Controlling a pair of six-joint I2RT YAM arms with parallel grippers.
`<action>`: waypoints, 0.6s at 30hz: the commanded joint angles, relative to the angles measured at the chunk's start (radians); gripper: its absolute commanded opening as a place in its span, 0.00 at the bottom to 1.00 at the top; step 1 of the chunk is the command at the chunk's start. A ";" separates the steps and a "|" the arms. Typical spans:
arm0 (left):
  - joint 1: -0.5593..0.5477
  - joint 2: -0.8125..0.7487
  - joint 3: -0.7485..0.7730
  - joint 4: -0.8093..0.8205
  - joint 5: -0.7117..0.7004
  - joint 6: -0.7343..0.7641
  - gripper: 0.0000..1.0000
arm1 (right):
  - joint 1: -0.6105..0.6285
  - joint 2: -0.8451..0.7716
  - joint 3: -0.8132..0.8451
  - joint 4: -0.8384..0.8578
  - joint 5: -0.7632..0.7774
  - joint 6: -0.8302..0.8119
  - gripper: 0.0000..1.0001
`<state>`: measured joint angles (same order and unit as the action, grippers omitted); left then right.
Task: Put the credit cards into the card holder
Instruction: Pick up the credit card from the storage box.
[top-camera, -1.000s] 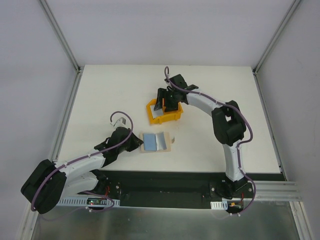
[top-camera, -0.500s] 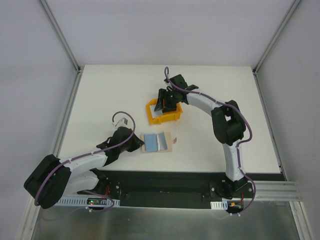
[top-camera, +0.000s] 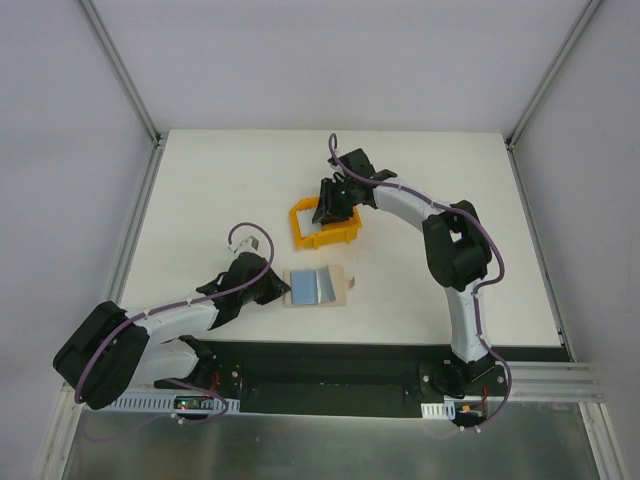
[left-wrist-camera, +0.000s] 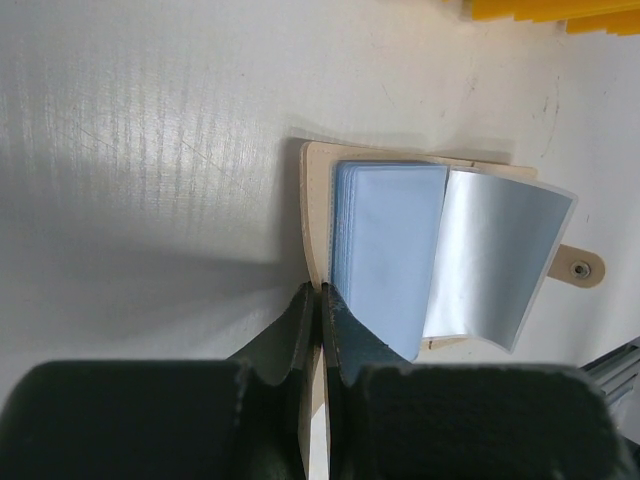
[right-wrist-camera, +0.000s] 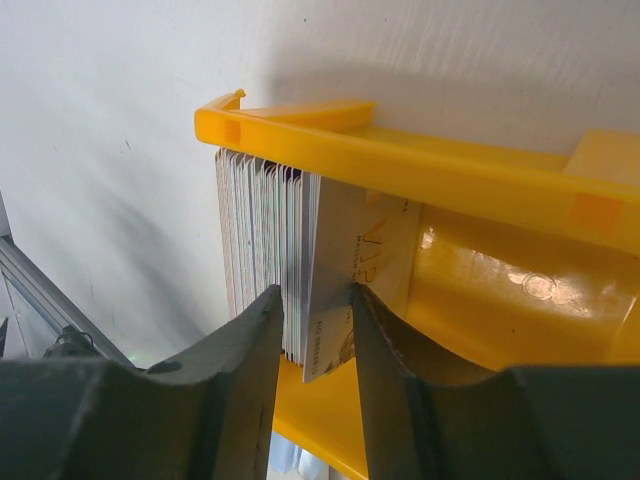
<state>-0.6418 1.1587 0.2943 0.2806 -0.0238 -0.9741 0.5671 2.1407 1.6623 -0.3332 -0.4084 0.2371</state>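
White tabletop (top-camera: 200, 200) carries everything, with the two arms reaching in from its near edge. Of these, the right arm (top-camera: 455, 250) bends furthest, up and over to the middle of the table, while the left arm (top-camera: 170, 322) lies low and stretches toward the centre.

Next in size is the yellow bin (top-camera: 300, 215), which sits near the middle of the table under the right gripper (top-camera: 335, 205). In the right wrist view a row of credit cards (right-wrist-camera: 265, 250) stands on edge inside it, packed against one wall (right-wrist-camera: 400, 165). The right gripper (right-wrist-camera: 312, 300) is down in the bin with its jaws partway apart. They straddle the front few cards, including a white printed one that leans out from the row. Both fingers look to be at the cards' faces, but I cannot tell whether they are pinching yet.

Nearer the arms, apart from the bin, the card holder (top-camera: 315, 287) lies open and flat. The left gripper (left-wrist-camera: 320, 300) is fully closed on the beige near edge of the card holder (left-wrist-camera: 315, 220). Inside lie a pale blue stack (left-wrist-camera: 385, 250) and a curling silvery leaf (left-wrist-camera: 495, 255). Its snap button (left-wrist-camera: 581, 268) sits on a small tab at the far side.
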 joint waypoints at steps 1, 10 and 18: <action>-0.004 0.012 0.037 0.022 0.019 0.021 0.00 | 0.001 -0.047 0.014 0.016 -0.024 -0.012 0.34; -0.004 0.032 0.042 0.029 0.022 0.023 0.00 | -0.007 -0.059 0.011 0.019 -0.030 -0.009 0.27; -0.004 0.048 0.046 0.037 0.045 0.025 0.00 | -0.019 -0.077 -0.001 0.022 -0.043 -0.007 0.24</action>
<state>-0.6418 1.1946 0.3065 0.2943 -0.0082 -0.9718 0.5571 2.1380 1.6600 -0.3328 -0.4133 0.2344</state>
